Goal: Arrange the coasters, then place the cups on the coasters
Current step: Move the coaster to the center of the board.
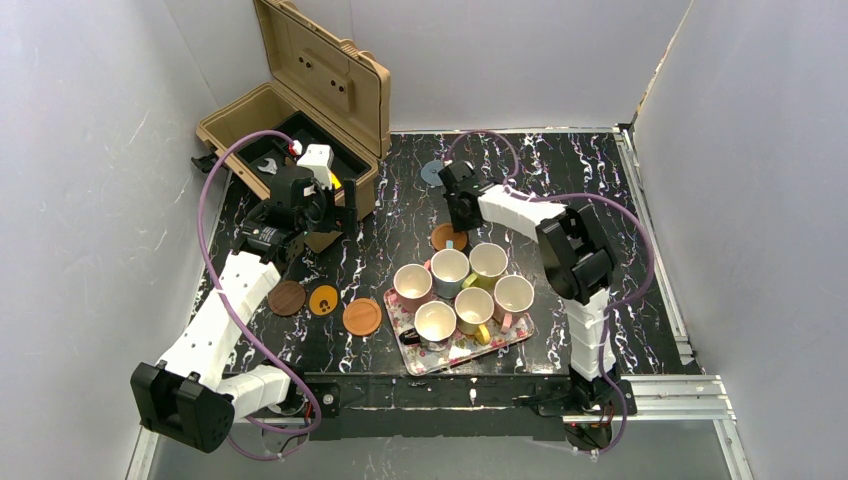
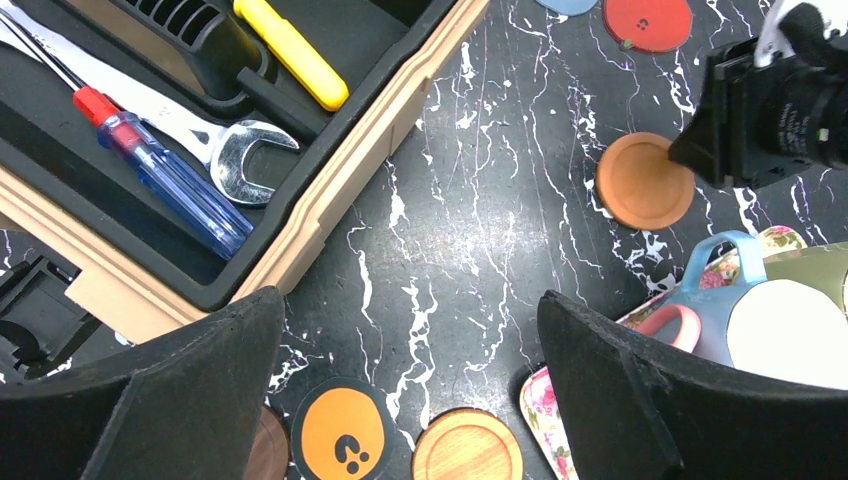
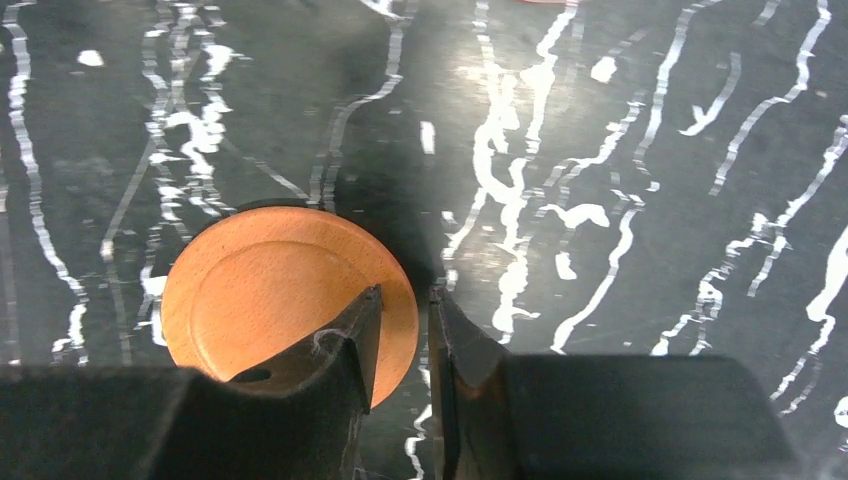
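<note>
- Nearest us, six mugs crowd the floral tray.
- Left of the tray, a row: dark brown coaster, orange-and-black coaster, pale wooden coaster.
- Just beyond the tray, the right gripper is down, jaws pinching the rim of the orange wooden coaster, which lies flat on the marbled table.
- The left gripper hangs above the table beside the open toolbox, jaws spread wide.
- Farthest back, blue-grey coaster and red coaster lie side by side.
</note>
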